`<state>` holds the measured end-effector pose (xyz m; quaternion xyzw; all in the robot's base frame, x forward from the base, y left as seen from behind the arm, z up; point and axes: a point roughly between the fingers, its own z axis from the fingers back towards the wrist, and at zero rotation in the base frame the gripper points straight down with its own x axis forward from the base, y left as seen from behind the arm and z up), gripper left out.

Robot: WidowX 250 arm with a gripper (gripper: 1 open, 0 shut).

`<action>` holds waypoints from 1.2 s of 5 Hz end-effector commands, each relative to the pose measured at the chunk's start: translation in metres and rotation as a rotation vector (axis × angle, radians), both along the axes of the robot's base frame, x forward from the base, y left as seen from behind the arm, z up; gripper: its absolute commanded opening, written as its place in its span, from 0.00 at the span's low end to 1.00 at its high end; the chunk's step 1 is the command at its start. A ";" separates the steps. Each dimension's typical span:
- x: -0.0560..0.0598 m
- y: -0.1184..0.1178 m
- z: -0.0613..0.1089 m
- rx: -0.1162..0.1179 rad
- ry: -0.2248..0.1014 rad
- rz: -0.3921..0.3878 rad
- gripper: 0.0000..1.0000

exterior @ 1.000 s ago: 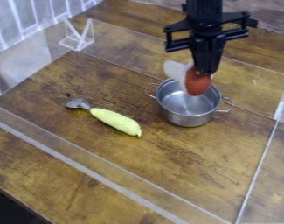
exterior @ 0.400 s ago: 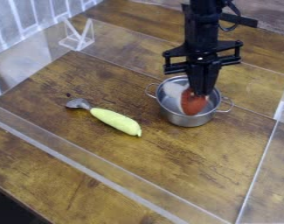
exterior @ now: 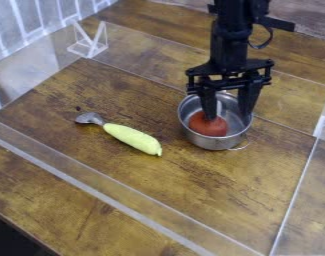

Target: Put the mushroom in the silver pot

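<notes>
Hand [exterior: 220, 103] now low over the silver pot [exterior: 216, 120], fingers reaching down inside the rim. A second ago it hung above the pot with the mushroom [exterior: 210, 125] pinched between its tips; since then it has come down into the pot and the fingers have parted. They stand spread, the left one coming down onto or right behind the red cap, with a gap showing only between the cap and the right one (hard to say whether one tip still brushes it).

Mushroom sits on the pot's floor, reddish cap up, near the middle. Stem not visible from this angle.

Reading for the task: the mushroom is in the pot and looks released, so the placing itself seems done. What remains, by my judgement, is only to lift the hand straight up clear of the rim without snagging the cap or nudging the pot by its side handles.

Count on the worktop [exterior: 71, 100]:
- silver pots: one
- mushrooms: one
- yellow-green vegetable [exterior: 131, 138]: one, lying left of the pot, well apart from it
- small metal piece [exterior: 89, 118] at the vegetable's far end: one (too small to identify)
- robot arms: one
</notes>
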<state>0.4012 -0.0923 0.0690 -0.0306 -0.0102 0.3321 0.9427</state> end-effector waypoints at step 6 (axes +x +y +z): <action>0.023 0.019 0.008 0.044 -0.038 0.026 1.00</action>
